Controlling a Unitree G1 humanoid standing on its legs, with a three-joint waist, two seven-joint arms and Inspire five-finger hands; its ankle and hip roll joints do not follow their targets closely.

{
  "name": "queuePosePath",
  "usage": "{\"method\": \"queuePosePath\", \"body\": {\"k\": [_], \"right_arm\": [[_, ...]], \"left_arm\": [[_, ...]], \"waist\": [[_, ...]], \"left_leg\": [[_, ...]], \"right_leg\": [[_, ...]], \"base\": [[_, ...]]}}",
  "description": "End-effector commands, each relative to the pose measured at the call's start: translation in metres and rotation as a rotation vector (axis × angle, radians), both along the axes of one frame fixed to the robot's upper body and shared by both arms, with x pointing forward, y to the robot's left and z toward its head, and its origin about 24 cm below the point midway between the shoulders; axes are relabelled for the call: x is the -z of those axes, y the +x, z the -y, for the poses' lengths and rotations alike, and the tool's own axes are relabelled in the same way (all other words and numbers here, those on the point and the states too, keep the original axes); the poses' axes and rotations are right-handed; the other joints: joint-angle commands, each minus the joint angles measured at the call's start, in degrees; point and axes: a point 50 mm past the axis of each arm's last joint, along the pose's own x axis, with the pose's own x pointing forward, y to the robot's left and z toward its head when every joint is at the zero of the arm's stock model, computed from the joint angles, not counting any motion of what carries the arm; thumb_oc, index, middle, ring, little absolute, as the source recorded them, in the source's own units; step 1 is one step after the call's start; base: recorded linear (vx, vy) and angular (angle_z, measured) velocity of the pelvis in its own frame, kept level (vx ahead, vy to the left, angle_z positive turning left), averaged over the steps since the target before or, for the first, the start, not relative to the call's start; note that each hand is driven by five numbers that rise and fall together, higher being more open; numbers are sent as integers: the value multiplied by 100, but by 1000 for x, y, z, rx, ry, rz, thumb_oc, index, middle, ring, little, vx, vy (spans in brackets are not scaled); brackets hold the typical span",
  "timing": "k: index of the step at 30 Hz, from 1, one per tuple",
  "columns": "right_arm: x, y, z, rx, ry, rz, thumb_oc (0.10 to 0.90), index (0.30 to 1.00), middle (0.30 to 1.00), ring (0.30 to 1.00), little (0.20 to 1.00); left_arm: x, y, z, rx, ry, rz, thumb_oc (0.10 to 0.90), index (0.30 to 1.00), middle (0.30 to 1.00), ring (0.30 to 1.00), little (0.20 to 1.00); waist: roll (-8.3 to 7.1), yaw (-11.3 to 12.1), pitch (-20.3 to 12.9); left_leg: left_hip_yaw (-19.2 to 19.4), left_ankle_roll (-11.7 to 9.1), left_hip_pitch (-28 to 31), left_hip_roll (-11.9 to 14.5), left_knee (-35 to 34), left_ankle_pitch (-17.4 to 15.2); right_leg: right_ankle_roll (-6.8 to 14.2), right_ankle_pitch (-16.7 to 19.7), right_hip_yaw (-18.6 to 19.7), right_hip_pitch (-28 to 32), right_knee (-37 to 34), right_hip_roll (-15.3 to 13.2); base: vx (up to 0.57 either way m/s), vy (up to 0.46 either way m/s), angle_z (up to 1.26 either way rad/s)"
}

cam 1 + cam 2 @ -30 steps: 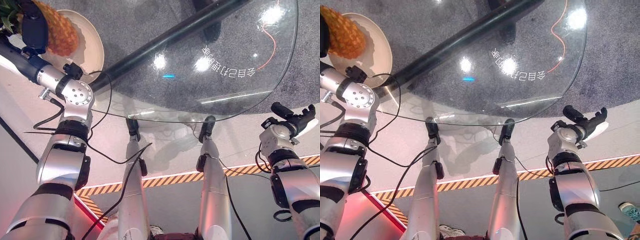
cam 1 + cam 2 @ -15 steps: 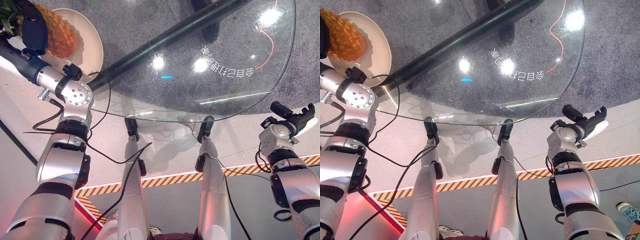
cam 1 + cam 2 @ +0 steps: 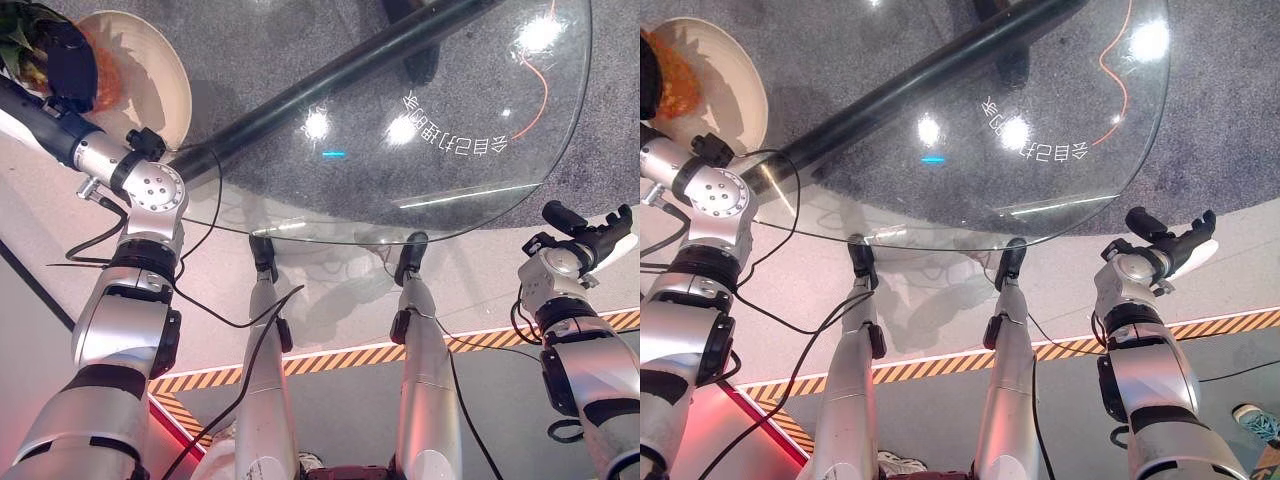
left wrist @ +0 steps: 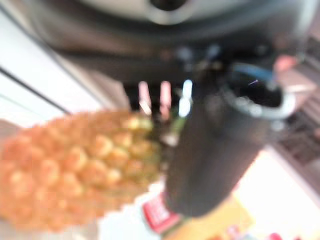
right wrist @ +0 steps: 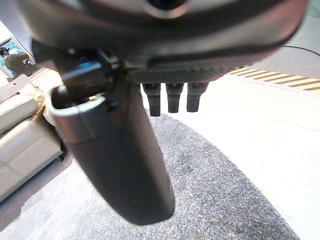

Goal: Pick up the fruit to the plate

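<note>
Over the plate (image 3: 165, 75) | left hand (image 3: 65, 60) releases pineapple (image 4: 75, 172), long axis tilted across the rim | right hand (image 3: 1175, 240) relaxed, far off.

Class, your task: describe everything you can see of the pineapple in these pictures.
The pineapple has an orange-yellow, knobbly skin of small rounded scales, and green leaves show at its crown end. It looks whole. The left hand is opening round it, the dark thumb lying against its side. It is over the cream plate at the glass table's far left edge. Whether it rests on the plate cannot be told.
</note>
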Motion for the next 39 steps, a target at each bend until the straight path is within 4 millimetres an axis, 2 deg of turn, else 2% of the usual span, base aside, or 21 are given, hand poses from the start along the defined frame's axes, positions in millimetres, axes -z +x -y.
{"method": "queuePosePath", "body": {"k": [1, 17, 19, 21, 39], "right_arm": [[-9, -17, 30, 119, -93, 5, 800, 900, 900, 900, 900], [-7, -18, 29, 125, -91, 1, 800, 900, 900, 900, 900], [-6, -19, 30, 126, -88, 1, 800, 900, 900, 900, 900], [-5, -19, 30, 127, -88, 1, 800, 900, 900, 900, 900], [-4, -20, 29, 131, -91, -5, 800, 900, 900, 900, 900]], "left_arm": [[-56, -26, -26, -77, 44, 250, 720, 832, 832, 832, 820], [-49, -25, -25, -47, 38, 249, 762, 867, 867, 867, 862], [-47, -25, -25, -38, 30, 253, 748, 855, 855, 855, 848], [-46, -24, -25, -29, 29, 253, 800, 900, 900, 900, 900], [-36, -23, -30, 43, -29, 264, 800, 900, 900, 900, 900]], "waist": [[-258, 160, -155], [-250, 188, -155], [-251, 197, -155], [-254, 207, -155], [-246, 227, -155]], "left_leg": [[-185, -36, -64, 39, 608, -630], [-190, -33, -57, 34, 632, -643], [-175, -38, -57, 44, 649, -645], [-165, -42, -58, 52, 649, -641], [-222, -24, -44, 8, 689, -656]], "right_leg": [[53, -26, -24, 110, -170, 103], [48, -64, -46, 126, -123, 97], [50, -78, -78, 133, -98, 85], [55, -81, -111, 139, -88, 73], [42, -83, -58, 157, -84, 83]], "base": [[0, 0, 0], [0, 0, 0], [0, 0, 0], [0, 0, 0], [0, 0, 0]]}}
